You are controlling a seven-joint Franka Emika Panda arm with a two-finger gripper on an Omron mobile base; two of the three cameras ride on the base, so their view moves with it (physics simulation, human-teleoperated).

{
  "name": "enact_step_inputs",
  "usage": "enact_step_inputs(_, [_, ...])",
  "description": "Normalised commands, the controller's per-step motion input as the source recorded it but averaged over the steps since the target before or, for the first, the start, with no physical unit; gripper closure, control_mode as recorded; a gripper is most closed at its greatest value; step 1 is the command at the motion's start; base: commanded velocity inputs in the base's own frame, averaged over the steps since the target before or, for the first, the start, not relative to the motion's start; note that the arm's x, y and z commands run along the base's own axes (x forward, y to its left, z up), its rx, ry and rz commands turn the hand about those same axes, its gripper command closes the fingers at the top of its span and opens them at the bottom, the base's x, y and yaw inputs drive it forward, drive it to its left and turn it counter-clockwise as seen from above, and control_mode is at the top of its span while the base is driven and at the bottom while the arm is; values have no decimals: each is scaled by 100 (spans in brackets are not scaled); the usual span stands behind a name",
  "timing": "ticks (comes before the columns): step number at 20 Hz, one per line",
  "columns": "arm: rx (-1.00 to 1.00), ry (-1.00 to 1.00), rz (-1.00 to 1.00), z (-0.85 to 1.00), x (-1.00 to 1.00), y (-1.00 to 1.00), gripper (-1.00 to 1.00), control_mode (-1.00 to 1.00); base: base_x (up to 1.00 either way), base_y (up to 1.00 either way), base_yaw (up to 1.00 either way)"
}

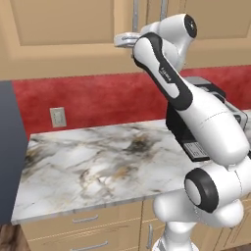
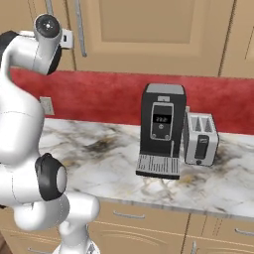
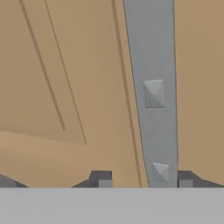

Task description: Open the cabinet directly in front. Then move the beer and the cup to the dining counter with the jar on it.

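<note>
The cabinet (image 1: 63, 24) hangs above the worktop with its tan doors (image 2: 149, 25) closed. My gripper (image 1: 128, 40) is raised to the left door's silver bar handle (image 1: 136, 17). In the hand view the handle (image 3: 153, 87) runs upright between my finger tips, closer to the right one, and my gripper (image 3: 143, 178) is open with a gap on the left side. The door panel (image 3: 65, 65) is right behind it. The beer, the cup, the jar and the dining counter are out of view.
Under the cabinet a marble worktop (image 1: 98, 166) runs along the red wall. A black coffee machine (image 2: 161, 129) and a silver toaster (image 2: 201, 136) stand on its right part. A wall outlet (image 1: 58, 116) sits at the left, and tan drawers (image 2: 129, 216) are below.
</note>
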Motion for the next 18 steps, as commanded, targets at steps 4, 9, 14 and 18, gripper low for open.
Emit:
enact_step_inputs(4, [0,0,4,0,-84,100,100,-100,0,0,0])
enact_step_inputs(9, [0,0,8,0,-81,100,100,-100,0,0,0])
enact_step_inputs(14, [0,0,7,-3,-64,100,100,-100,0,0,0])
enact_step_inputs(18, [0,0,4,-3,-62,100,100,-100,0,0,0])
